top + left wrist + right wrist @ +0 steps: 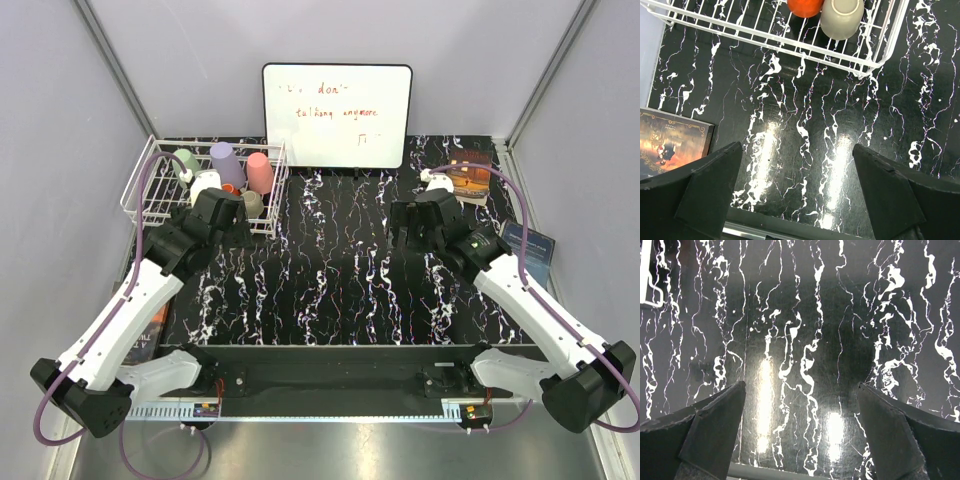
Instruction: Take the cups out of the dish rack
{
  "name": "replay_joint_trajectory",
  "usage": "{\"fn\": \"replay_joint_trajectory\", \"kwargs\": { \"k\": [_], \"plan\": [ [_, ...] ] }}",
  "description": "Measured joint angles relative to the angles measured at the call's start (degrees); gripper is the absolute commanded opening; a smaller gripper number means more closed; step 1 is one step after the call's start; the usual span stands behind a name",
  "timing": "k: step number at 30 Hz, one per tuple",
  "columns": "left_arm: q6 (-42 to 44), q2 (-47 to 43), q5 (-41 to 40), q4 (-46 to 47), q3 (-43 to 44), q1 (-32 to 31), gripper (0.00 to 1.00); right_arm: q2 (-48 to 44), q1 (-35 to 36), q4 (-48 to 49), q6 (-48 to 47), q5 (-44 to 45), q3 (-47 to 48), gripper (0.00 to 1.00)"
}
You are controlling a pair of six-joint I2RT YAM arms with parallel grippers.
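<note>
The white wire dish rack sits at the far left of the bench. It holds the pale green cup, lavender cup, pink cup, orange cup and beige-grey cup. The left gripper hovers just short of its near rail, jaws spread wide and empty. The right gripper hangs over the marbled bench, jaws equally wide, holding nothing.

- The top view was bright and evenly lit from overhead, with only faint, soft shadows under the arms on the table.
- The whiteboard looked almost blown white, though its thin writing showed.
- In the left wrist view, two long glare streaks lay on the glossy table, and the dish rack stayed sharp.
- The right wrist view showed two similar glare patches.
- The fingers of the left gripper and of the right gripper were dark and slightly soft near the lens.
</note>
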Motion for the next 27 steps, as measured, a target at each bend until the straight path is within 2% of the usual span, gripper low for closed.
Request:
{"fn": "replay_joint_trajectory", "kwargs": {
  "k": [9, 15, 22, 27],
  "plan": [
    [0.1, -0.2, -0.8, -0.3, 0.0, 0.0, 0.99, 1.6, 0.0, 1.0, 1.9, 2.1, -0.1, 1.0],
    [0.1, -0.2, -0.6, -0.3, 0.0, -0.1, 0.99, 3.4, 0.0, 4.2, 4.1, -3.8, -0.2, 0.99],
    [0.0, 0.3, -0.5, -0.3, -0.2, -0.1, 0.99, 17.3, 0.2, 6.1, 4.1, -8.9, 11.2, 0.96],
    [0.0, 0.4, -0.4, -0.3, -0.6, -0.2, 0.99, 31.1, 2.2, 6.0, 3.4, -10.2, 29.3, 0.95]
  ]
}}
